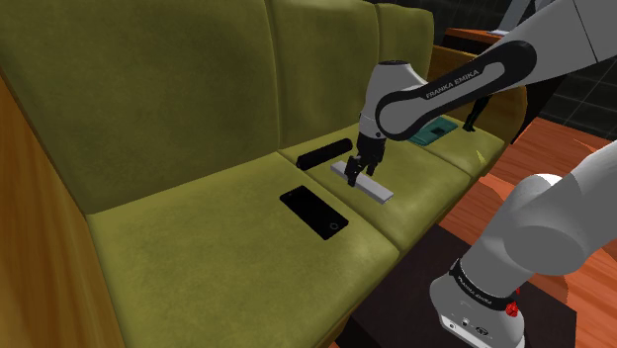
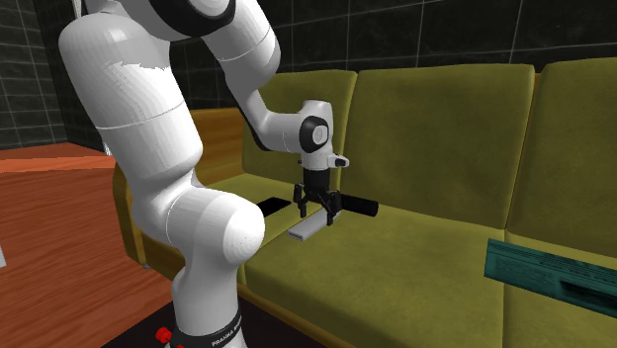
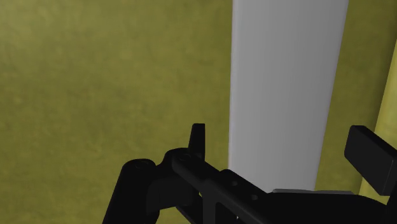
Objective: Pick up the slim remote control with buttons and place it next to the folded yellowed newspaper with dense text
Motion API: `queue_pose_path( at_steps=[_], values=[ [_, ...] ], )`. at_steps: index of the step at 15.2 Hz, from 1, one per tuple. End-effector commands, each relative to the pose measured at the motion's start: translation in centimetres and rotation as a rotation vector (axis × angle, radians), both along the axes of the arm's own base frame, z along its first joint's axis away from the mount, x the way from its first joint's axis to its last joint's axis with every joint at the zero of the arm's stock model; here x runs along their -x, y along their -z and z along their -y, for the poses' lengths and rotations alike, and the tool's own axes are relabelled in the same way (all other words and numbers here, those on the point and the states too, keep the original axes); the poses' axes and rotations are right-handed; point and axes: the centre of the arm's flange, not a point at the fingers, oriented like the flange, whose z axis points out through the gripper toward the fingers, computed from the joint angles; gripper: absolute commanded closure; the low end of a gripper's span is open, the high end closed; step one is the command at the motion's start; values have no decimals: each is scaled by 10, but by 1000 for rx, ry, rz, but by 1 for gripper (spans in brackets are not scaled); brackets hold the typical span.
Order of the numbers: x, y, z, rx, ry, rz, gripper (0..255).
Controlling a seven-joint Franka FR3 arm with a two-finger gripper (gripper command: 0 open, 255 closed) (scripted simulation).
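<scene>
A slim, plain grey-white bar lies flat on the olive sofa seat; no buttons are drawn on it. My black gripper points down right over the bar's far end, open. In the wrist view the bar runs between the two fingertips, which stand apart on either side of it without clasping it. From the second exterior view the gripper hovers just above the bar. A teal flat printed item lies on the further cushion, also seen as a teal slab.
A black flat phone-like slab lies on the seat nearer the shoulder camera. A black rod-shaped object rests just behind the bar, close to the backrest. A reddish wooden surface borders the sofa front.
</scene>
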Motion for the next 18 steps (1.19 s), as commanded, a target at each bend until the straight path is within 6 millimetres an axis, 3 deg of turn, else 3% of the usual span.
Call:
queue_pose_path(
  at_steps=[1, 3, 4, 13, 18],
  values=[
    [0, 0, 0, 0, 0, 0, 0],
    [0, 0, 0, 0, 0, 0, 0],
    [0, 0, 0, 0, 0, 0, 255],
    [0, 0, 0, 0, 0, 0, 255],
    [0, -26, 0, 0, 0, 0, 255]
  ],
)
